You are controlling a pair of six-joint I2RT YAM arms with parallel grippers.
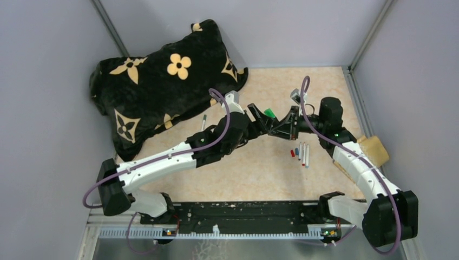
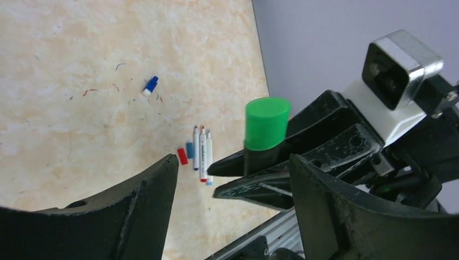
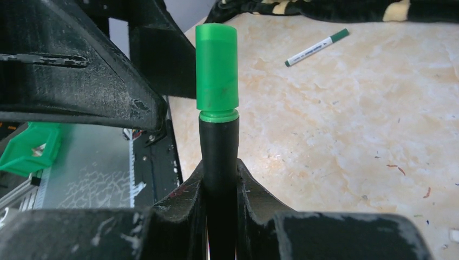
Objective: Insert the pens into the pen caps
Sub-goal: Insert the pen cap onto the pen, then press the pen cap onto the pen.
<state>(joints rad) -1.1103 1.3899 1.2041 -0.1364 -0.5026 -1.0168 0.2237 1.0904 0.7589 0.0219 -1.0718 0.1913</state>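
My right gripper (image 3: pixel 219 169) is shut on the thick black pen (image 3: pixel 218 149), which stands upright with a bright green pen cap (image 3: pixel 216 67) seated on its top end. My left gripper (image 2: pixel 233 170) is open; its fingers (image 2: pixel 157 187) stand wide on either side of the capped pen (image 2: pixel 266 123) without touching it. In the top view both grippers meet above mid-table, left gripper (image 1: pixel 258 116) facing right gripper (image 1: pixel 280 129). Three thin white pens (image 1: pixel 303 154) lie side by side on the table, with a red cap (image 1: pixel 293 153) and a blue cap (image 1: pixel 297 150) beside them.
Another white pen with a green end (image 3: pixel 316 47) lies near the black patterned pillow (image 1: pixel 162 81) at the back left. A short blue-and-white stub (image 2: pixel 150 85) lies alone on the table. A tan cardboard box (image 1: pixel 374 150) sits at the right wall.
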